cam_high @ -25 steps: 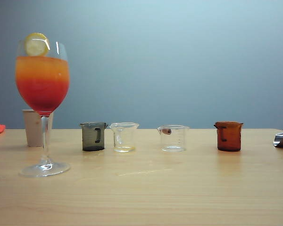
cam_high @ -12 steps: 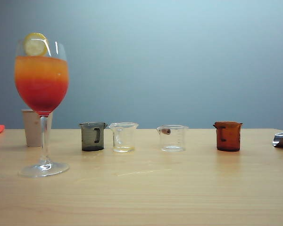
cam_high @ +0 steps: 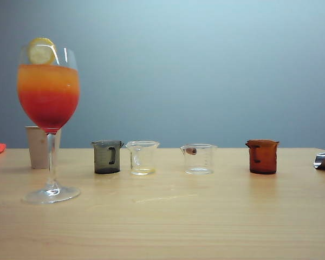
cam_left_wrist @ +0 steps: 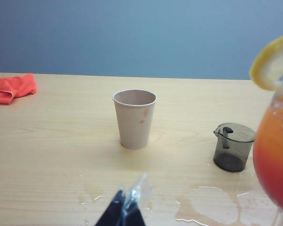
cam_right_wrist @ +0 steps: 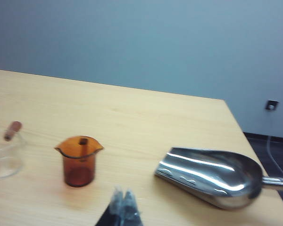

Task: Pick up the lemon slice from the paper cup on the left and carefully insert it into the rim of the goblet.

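The goblet stands at the left with orange-to-red liquid in its bowl. A lemon slice sits upright on its rim, also seen close up as the lemon slice on the goblet. The paper cup stands behind the stem; in the left wrist view the paper cup is upright and I see nothing in its mouth. My left gripper is shut and empty, short of the cup. My right gripper is shut and empty, near the amber beaker. Neither gripper shows in the exterior view.
A row of beakers stands mid-table: smoky grey, two clear ones, and amber. A metal scoop lies at the right edge. A red cloth lies far left. Spilled water lies by the goblet's foot.
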